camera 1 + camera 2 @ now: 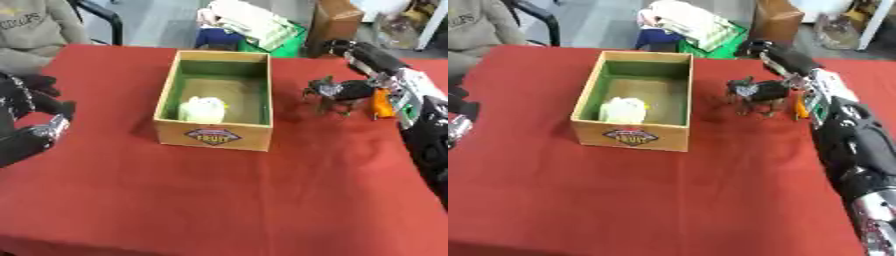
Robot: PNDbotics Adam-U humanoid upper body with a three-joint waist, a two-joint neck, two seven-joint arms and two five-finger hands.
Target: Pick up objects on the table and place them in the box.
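Observation:
A wooden box (213, 135) with a green inside stands at the middle of the red table (262, 200). A pale yellow-white soft object (203, 109) lies in its near left part. Just to the box's right, my right hand (337, 94) hovers with its fingers spread and pointing level above the cloth, holding nothing that I can see. A small orange object (381, 103) sits on the table right behind that hand, under the wrist. My left hand (35, 117) hovers open at the left edge, away from the box.
Beyond the table's far edge are a brown carton (332, 22), a green crate with folded cloth (258, 25) and a chair (101, 15). A seated person in a grey top (31, 27) is at the far left corner.

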